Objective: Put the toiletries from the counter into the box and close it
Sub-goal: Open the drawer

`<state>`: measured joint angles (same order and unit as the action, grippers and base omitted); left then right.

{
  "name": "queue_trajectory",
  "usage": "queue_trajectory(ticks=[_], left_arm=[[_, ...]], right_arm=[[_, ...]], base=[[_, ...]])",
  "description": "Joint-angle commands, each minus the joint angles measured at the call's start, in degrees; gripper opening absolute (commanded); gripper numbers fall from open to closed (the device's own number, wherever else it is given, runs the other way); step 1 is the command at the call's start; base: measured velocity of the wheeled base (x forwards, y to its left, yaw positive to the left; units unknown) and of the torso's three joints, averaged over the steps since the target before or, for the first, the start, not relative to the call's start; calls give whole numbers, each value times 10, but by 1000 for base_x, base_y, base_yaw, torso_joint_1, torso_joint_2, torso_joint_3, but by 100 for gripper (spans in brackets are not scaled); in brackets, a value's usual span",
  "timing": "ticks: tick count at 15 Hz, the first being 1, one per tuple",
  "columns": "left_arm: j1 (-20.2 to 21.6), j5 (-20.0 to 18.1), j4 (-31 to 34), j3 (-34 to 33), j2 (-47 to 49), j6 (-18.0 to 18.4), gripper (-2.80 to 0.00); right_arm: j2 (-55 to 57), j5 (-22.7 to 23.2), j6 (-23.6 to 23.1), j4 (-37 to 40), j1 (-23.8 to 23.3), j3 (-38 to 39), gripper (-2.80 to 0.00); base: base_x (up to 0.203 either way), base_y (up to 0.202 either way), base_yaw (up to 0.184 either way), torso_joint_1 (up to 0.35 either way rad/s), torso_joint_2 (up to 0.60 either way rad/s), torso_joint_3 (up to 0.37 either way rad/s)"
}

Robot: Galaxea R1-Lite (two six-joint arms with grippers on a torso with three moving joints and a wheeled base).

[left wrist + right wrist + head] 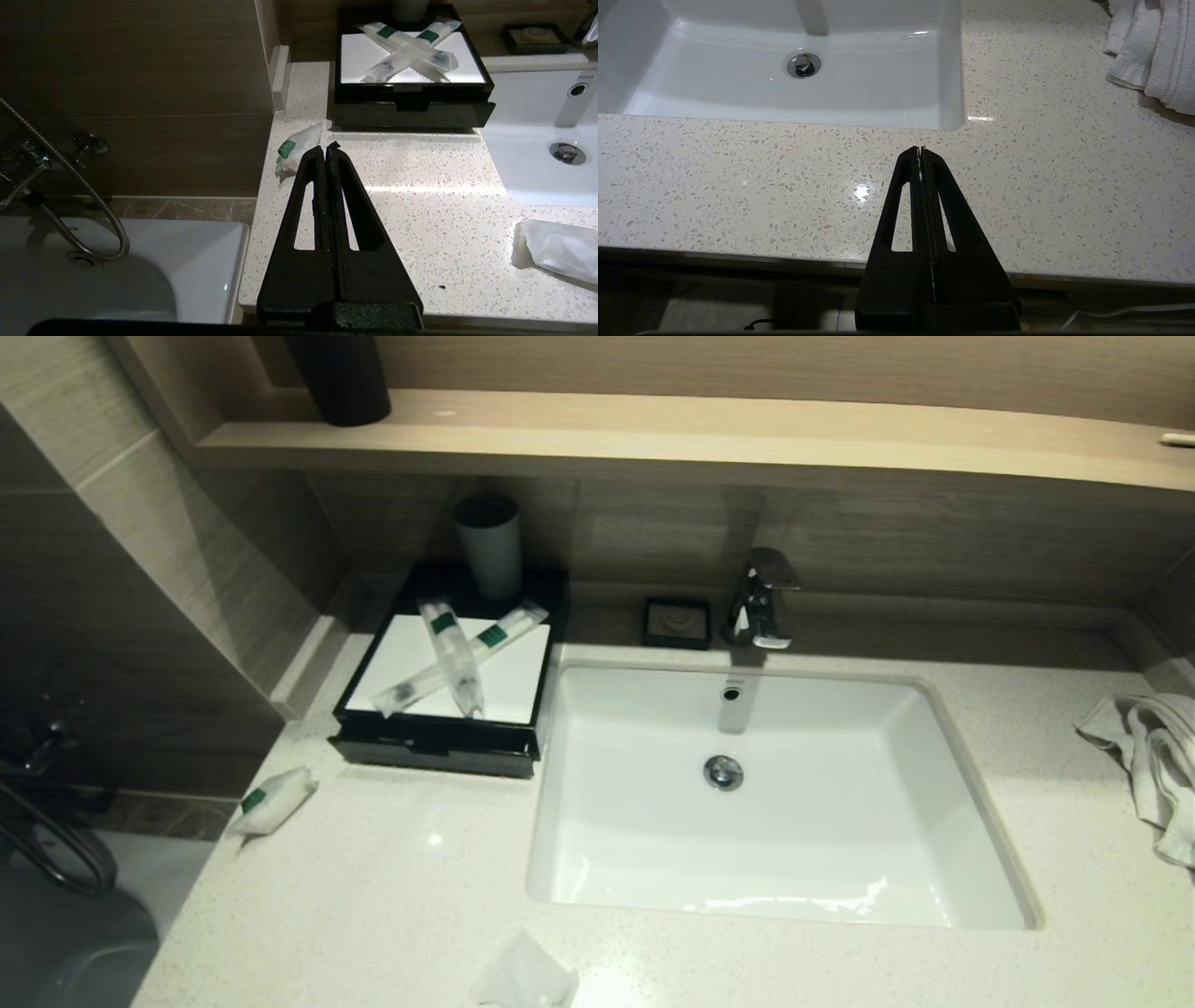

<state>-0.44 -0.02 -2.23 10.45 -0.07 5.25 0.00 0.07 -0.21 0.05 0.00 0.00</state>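
Observation:
The black box (439, 747) with a white top panel stands on the counter (392, 887) left of the sink; its front drawer looks pulled out a little. Two long slim tubes (455, 653) with green labels lie crossed on its top panel (406, 53). One short soft packet (273, 800) lies at the counter's left edge. Another packet (523, 975) lies at the front edge. My left gripper (325, 148) is shut and empty, hovering over the counter's front, its tips well short of the left packet (299, 147). Shut and empty too, my right gripper (920, 150) hangs over the counter's front edge before the sink.
A white inset sink (775, 793) fills the counter's middle, with a chrome tap (761, 597) behind. A grey cup (488, 546) stands on the box's rear. A small black soap dish (677, 621) sits beside the tap. A white towel (1148, 765) lies far right. A bathtub (117, 266) lies beyond the counter's left edge.

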Motion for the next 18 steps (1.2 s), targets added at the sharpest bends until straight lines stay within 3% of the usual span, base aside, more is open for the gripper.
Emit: queue_trajectory(ticks=[1, 7, 18], left_arm=[[0, -1, 30, 47, 1, 0, -280], [0, -14, 78, 127, 21, -2, -280], [-3, -12, 33, 259, 256, -5, -280]], right_arm=[[0, 0, -1, 0, 0, 0, -280], [0, 0, 0, 0, 0, 0, -280], [0, 0, 0, 0, 0, 0, -280]], base=[[0, 0, 0, 0, 0, 0], [0, 0, 0, 0, 0, 0], [0, 0, 0, 0, 0, 0]])
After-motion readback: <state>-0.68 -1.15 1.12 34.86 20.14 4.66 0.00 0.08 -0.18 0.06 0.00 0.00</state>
